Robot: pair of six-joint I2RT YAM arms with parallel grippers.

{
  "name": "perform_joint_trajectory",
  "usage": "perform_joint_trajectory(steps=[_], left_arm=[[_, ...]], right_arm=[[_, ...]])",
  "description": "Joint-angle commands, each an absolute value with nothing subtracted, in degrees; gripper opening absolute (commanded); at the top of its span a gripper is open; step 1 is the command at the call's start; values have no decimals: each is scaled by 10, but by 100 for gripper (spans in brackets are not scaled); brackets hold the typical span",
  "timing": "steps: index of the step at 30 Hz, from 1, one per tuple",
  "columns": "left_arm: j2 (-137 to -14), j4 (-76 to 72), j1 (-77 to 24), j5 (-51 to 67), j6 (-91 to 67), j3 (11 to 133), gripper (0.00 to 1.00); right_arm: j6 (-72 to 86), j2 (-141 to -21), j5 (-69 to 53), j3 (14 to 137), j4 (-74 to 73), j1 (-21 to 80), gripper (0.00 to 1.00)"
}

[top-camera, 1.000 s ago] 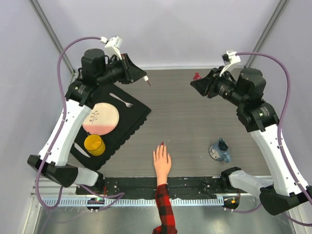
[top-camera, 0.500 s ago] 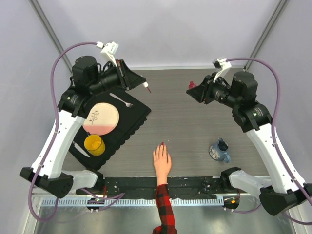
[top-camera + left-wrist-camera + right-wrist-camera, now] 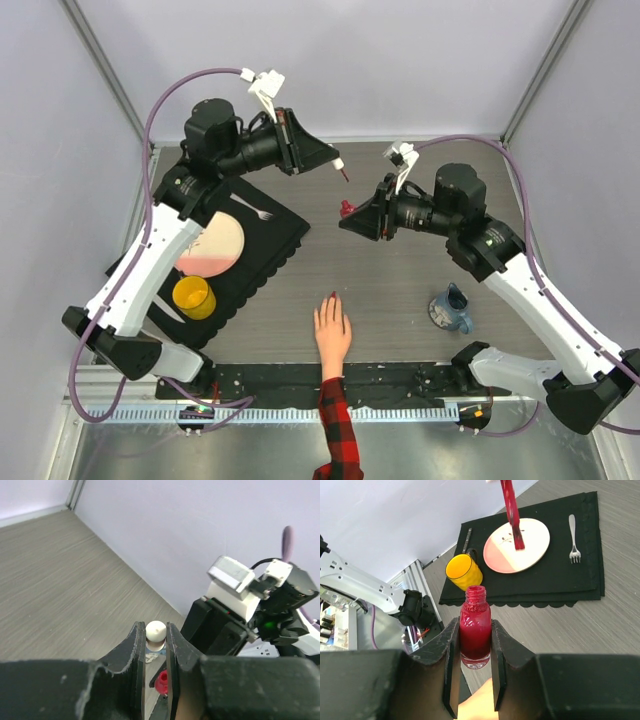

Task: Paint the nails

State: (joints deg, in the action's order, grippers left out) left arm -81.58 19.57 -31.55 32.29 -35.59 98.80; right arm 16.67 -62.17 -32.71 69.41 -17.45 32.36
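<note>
**A:** Where are the nails (image 3: 333, 296) at this moment?

**B:** They are on the pale hand (image 3: 332, 328) with the plaid sleeve (image 3: 338, 425). The hand lies flat on the table (image 3: 400, 270), near its front edge, between the two arm bases. One fingertip looks red; the other nails are too small to judge.

**A:** And the left end effector (image 3: 322, 157)?

**B:** It is raised above the far part of the table. Its fingers are closed on the white cap (image 3: 155, 629) of the brush, and the red brush (image 3: 512, 515) points downward from it.

**A:** What is the right end effector (image 3: 358, 218) doing?

**B:** It clamps the small red polish bottle (image 3: 475, 630) between both fingers. The bottle stands upright and its neck is open. It is held in the air just beside the brush tip, but apart from it, and well apart from the hand.

**A:** What else is on the table?

**B:** On the left there is a black placemat (image 3: 268, 262) with a plate (image 3: 215, 245), a fork (image 3: 250, 207) and a yellow cup (image 3: 193, 297). A blue mug (image 3: 450, 310) stands on the right side.
</note>
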Motion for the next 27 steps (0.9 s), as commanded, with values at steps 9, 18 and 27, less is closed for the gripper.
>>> perform_joint_trajectory(steps=[9,18,27], left_arm=[[-809,192,-312,390,-358,1041,0],[-818,216,-312,395,-345,1050,0],[-841,241,-306,399,-345,1071,0]], right_arm=[[149,-608,-232,714,-152,340,1],[145,-612,-223,722,-149,351,1],[109,-596,-200,714,-134,363,1]])
